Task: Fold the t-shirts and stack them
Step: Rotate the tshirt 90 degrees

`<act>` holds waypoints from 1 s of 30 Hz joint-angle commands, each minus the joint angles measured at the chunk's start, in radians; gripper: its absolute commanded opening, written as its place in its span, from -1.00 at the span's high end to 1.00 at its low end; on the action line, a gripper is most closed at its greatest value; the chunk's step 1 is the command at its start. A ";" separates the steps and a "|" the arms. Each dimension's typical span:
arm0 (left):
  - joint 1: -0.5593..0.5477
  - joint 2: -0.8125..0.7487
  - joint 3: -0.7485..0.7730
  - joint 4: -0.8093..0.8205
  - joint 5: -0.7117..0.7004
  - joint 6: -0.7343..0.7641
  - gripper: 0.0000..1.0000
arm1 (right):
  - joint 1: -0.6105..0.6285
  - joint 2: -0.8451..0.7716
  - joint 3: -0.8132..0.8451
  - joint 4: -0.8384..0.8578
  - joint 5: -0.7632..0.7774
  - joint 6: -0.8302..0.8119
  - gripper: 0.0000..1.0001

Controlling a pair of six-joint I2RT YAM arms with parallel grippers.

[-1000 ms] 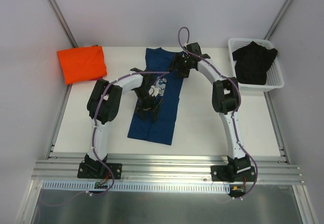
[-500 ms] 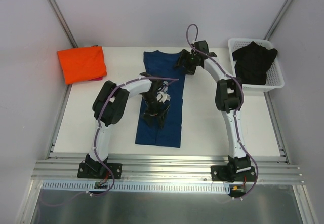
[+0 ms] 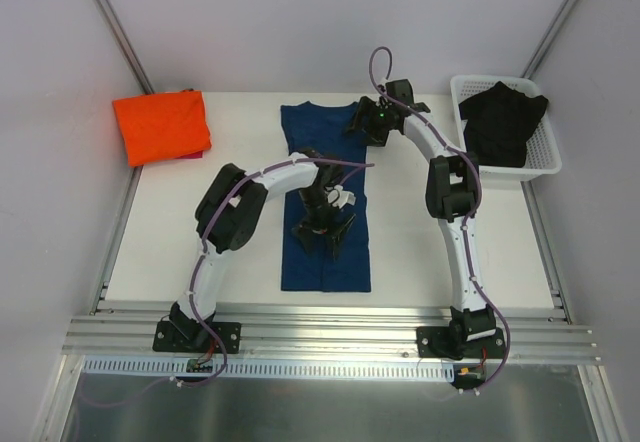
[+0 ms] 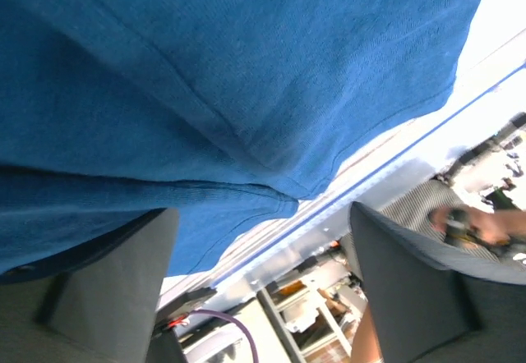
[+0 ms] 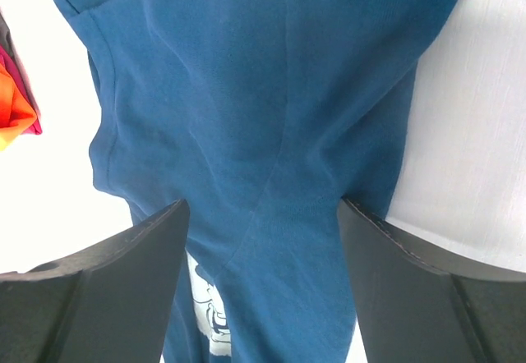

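Since laid lengthwise near-to-far at middle of table (image 3: pixel 410 252), likely calls for an end-to-end fold of navy shirt (image 3: pixel 300 262): left gripper (image 3: pixel 325 234) above near half, right gripper (image 3: pixel 366 128) above collar end, both spread wide, empty.

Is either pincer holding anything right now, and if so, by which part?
Nothing is held. The left pincer and right pincer both stand open over the navy t-shirt, no cloth pinched between them.
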 commanded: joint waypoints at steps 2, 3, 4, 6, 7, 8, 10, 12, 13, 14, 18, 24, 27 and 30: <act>-0.003 -0.085 0.068 0.009 -0.101 0.019 -0.84 | -0.009 -0.098 0.017 0.016 -0.021 -0.048 -0.54; -0.003 -0.102 0.073 0.009 -0.136 0.023 -0.87 | -0.009 -0.116 -0.003 0.011 -0.015 -0.052 -0.55; -0.004 -0.117 0.082 0.008 -0.155 0.029 -0.92 | -0.015 -0.164 -0.016 0.001 -0.011 -0.066 -0.55; -0.003 -0.171 0.091 0.008 -0.211 0.046 -0.96 | -0.018 -0.222 -0.074 -0.012 0.009 -0.084 -0.55; 0.000 -0.194 0.091 0.008 -0.228 0.054 -0.99 | -0.023 -0.285 -0.106 -0.024 0.018 -0.092 -0.56; 0.013 -0.240 0.085 0.006 -0.245 0.054 -0.98 | -0.025 -0.325 -0.137 -0.032 0.032 -0.101 -0.57; 0.037 -0.290 0.072 0.015 -0.279 0.078 -0.98 | -0.028 -0.452 -0.266 -0.053 0.044 -0.106 -0.57; 0.088 -0.361 0.033 0.026 -0.297 0.078 -0.98 | -0.029 -0.538 -0.376 -0.072 0.049 -0.111 -0.57; 0.108 -0.381 0.021 0.032 -0.309 0.072 -0.98 | -0.029 -0.588 -0.482 -0.102 0.049 -0.112 -0.56; 0.131 -0.413 0.009 0.032 -0.310 0.069 -0.94 | -0.029 -0.677 -0.552 -0.120 0.052 -0.114 -0.55; 0.215 -0.494 -0.130 0.029 -0.305 0.066 -0.68 | -0.018 -0.928 -0.873 -0.183 0.069 -0.114 -0.54; 0.275 -0.634 -0.436 0.032 -0.149 0.065 -0.37 | 0.041 -1.245 -1.334 -0.219 0.106 -0.111 -0.38; 0.275 -0.683 -0.543 0.057 -0.080 0.023 -0.33 | 0.109 -1.319 -1.478 -0.216 0.141 -0.104 -0.28; 0.277 -0.694 -0.619 0.077 -0.041 0.008 -0.27 | 0.155 -1.371 -1.545 -0.217 0.134 -0.100 -0.20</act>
